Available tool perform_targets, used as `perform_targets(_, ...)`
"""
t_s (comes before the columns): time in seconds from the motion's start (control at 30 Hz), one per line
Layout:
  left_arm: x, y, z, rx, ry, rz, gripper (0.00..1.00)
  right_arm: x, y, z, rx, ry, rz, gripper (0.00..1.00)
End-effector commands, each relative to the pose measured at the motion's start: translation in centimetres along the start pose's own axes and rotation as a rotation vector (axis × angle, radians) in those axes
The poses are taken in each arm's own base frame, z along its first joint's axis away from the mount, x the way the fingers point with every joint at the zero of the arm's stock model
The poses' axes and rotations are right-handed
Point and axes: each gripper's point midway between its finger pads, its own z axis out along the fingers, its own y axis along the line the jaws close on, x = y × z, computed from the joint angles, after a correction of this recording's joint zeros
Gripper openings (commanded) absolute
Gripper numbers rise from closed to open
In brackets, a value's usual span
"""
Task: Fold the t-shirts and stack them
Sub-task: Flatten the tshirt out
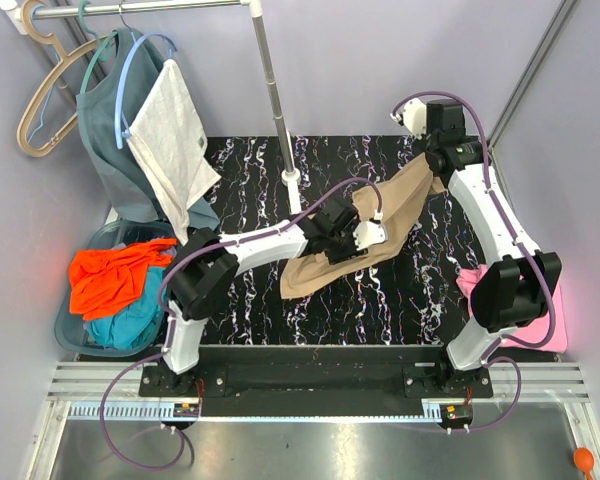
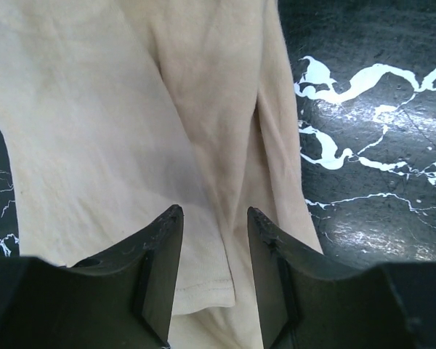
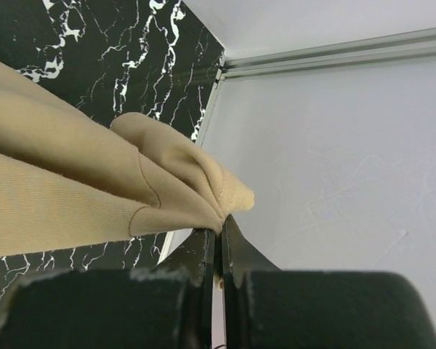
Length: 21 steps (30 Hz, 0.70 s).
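While you look from the near edge, the pink shirt (image 1: 472, 283) lies at near right, and the orange shirt (image 1: 110, 275) and teal shirt (image 1: 130, 325) fill the basket (image 1: 65, 325) at left. Farther in, your left gripper (image 2: 214, 214) stands parted over the tan shirt (image 1: 320, 275), whose low end rests on the table (image 1: 400, 295). Farthest back, your right gripper (image 3: 219, 225) pinches its raised corner.
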Motion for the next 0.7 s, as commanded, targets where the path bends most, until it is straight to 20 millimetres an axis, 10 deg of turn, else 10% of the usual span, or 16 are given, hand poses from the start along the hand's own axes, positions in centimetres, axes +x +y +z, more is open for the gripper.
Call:
perform_targets(0.0, -0.6, 1.5, 0.8, -0.074, -0.021, 0.006, 0.45, -1.1, -4.4, -3.1, 0.112, -0.051, 0.028, 0.00)
perform_targets(0.67, -0.6, 2.5, 1.2, -0.119, -0.016, 0.016, 0.35, -0.2, -3.9, -3.7, 0.100, -0.041, 0.016, 0.00)
